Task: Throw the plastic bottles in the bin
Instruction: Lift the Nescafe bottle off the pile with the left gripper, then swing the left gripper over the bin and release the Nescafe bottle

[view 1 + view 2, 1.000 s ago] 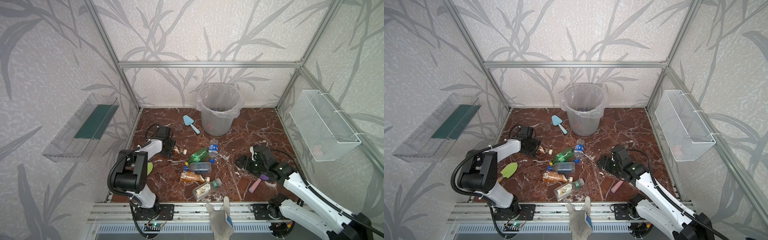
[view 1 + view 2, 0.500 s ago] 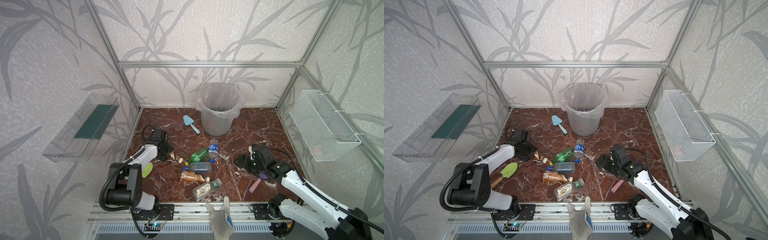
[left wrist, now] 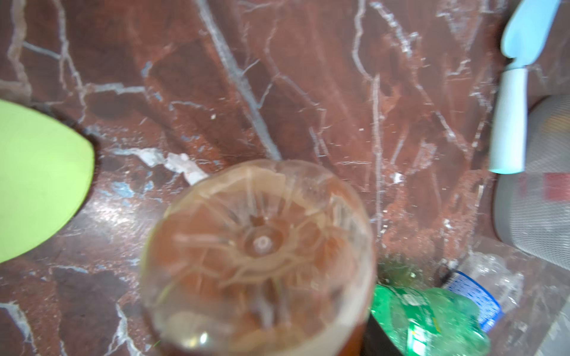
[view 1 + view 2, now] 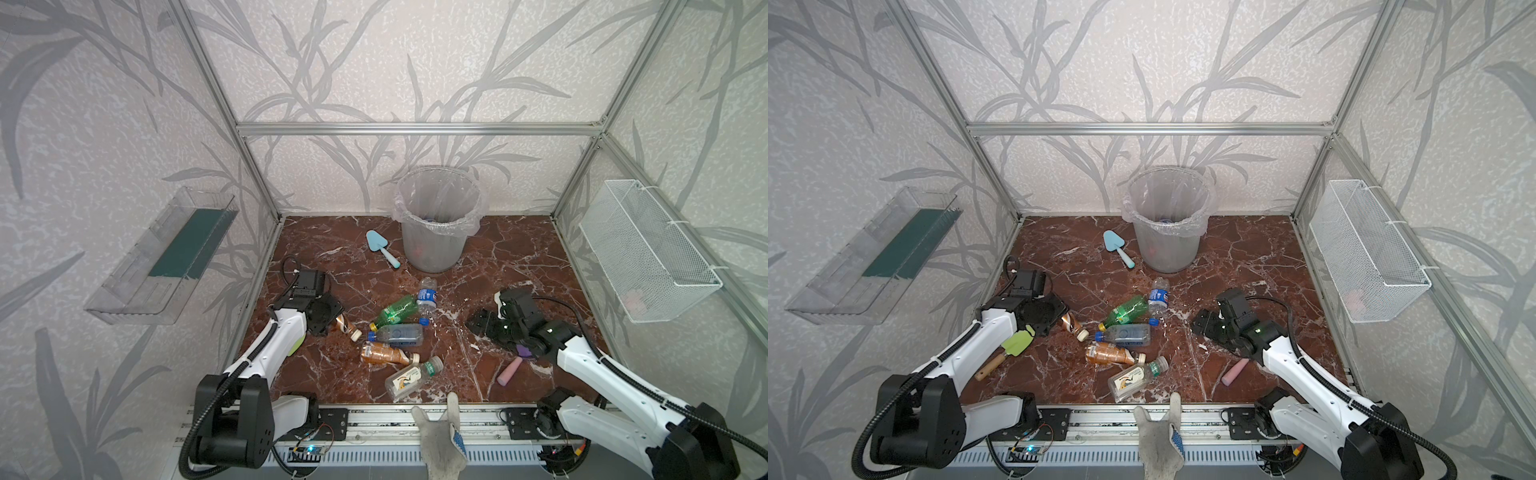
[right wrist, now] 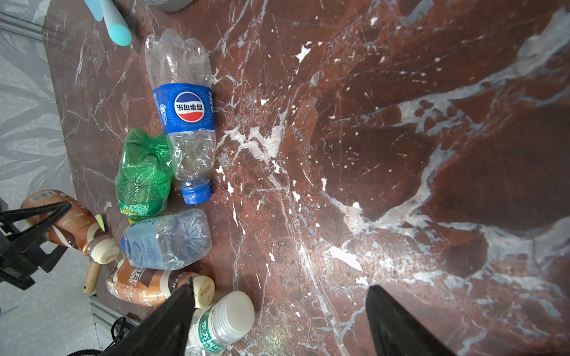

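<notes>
Two tools, two states. My left tool (image 4: 337, 319) is clamped on a brown bottle (image 4: 348, 327), with its black fingers (image 5: 37, 215) pressed on either side of the body. The bottle's ribbed base fills my left wrist view, and in both top views its cream cap points toward five o'clock. My right tool (image 5: 280, 288) stands with its jaws apart, holding nothing, low over bare tabletop (image 4: 498, 257).

Between the two tools lie five more bottles in a loose cluster. A green bottle (image 4: 395, 309) touches a clear bottle with a blue label (image 4: 427, 296). A clear bottle with a pale label (image 4: 397, 334) lies at their six o'clock, then an orange-brown bottle (image 4: 380, 354), then a white-labelled bottle (image 4: 409, 378) at the cluster's six o'clock edge. My left tool sits at nine o'clock of that cluster, my right tool at three o'clock.

The bin (image 4: 432, 253) stands upright at twelve o'clock, well apart from both tools. A light-blue trowel (image 4: 380, 245) lies just at its nine o'clock.
</notes>
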Tool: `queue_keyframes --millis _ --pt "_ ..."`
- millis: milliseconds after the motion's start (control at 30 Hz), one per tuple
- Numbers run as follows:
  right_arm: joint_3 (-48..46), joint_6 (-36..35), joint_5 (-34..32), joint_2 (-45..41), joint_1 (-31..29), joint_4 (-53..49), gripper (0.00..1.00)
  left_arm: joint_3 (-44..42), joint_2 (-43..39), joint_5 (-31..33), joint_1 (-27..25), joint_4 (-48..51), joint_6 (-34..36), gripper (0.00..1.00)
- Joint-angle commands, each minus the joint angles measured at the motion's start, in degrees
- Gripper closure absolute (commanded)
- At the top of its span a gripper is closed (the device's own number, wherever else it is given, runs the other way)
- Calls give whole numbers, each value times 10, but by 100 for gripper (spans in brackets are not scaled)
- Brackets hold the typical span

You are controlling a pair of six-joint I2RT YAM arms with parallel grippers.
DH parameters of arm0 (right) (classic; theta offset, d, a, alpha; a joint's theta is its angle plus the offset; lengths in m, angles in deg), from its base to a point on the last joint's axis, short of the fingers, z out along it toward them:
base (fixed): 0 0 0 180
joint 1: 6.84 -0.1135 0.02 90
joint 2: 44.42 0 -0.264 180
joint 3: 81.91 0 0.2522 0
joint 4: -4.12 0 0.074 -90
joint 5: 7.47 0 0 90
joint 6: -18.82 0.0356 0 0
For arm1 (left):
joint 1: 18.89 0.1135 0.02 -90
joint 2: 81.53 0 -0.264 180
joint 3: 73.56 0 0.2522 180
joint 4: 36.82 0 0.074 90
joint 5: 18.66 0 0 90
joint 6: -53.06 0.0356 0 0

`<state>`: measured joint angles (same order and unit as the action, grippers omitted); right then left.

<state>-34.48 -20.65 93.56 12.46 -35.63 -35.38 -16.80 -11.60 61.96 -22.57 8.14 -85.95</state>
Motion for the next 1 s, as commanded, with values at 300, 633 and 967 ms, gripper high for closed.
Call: queue_keyframes --millis 300,633,967 --pt "51 -24 -27 -33 6 -62 12 706 249 -132 -117 46 -21 37" --pt "32 -17 -23 -31 12 -50 12 704 211 -125 -105 110 40 3" --pt "17 -16 -8 -4 10 -23 12 279 -45 -65 -66 53 45 8"
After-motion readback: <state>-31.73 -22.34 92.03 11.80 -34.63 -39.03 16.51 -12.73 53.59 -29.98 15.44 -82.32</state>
